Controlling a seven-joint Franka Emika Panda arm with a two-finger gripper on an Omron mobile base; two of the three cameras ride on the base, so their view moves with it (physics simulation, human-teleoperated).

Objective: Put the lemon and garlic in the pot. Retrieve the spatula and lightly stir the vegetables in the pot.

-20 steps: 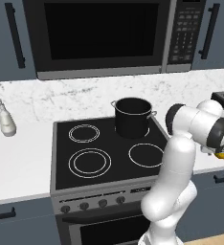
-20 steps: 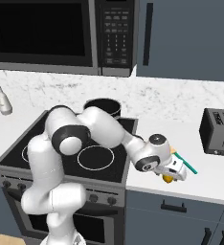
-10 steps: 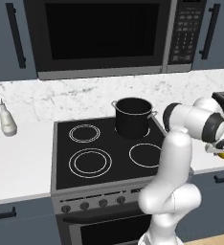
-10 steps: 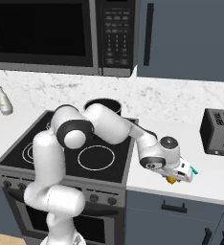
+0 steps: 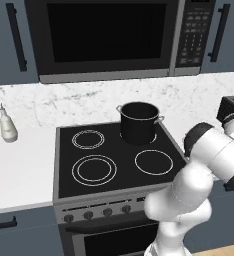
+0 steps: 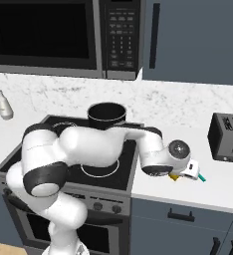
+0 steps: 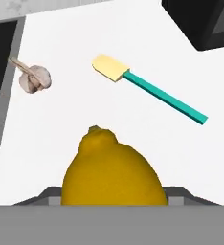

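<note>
Since a second ago the hand (image 6: 180, 174) has risen over the counter, closed around the lemon (image 7: 113, 172). Its round skin may slip out when carried. Garlic (image 7: 35, 79) and spatula (image 7: 147, 88) lie beyond; the pot (image 6: 107, 115) waits on the stove.
</note>
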